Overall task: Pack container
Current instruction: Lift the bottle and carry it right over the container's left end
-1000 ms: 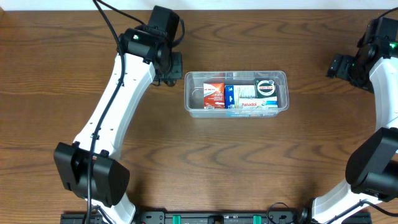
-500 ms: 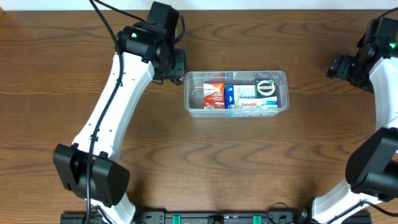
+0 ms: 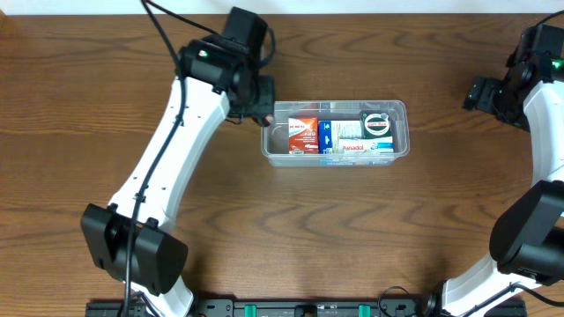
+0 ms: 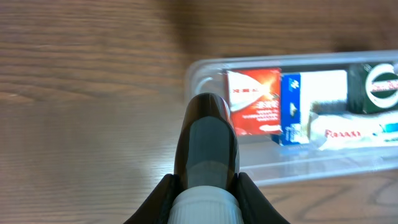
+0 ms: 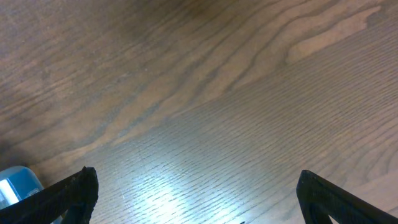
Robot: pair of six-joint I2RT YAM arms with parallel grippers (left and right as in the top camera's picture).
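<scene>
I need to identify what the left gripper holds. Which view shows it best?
Left wrist: a dark bottle with a white cap sits close up between the fingers of the left gripper. Overhead, that gripper covers it; the right wrist view shows none of it.

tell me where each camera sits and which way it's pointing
Overhead: above the table, looking straight down; both arms show.
Left wrist: behind the left gripper, facing down past a dark bottle it holds, toward the container.
Right wrist: on the right gripper, facing bare wood; open fingertips show.
Shared: overhead and left wrist both show the container.
</scene>
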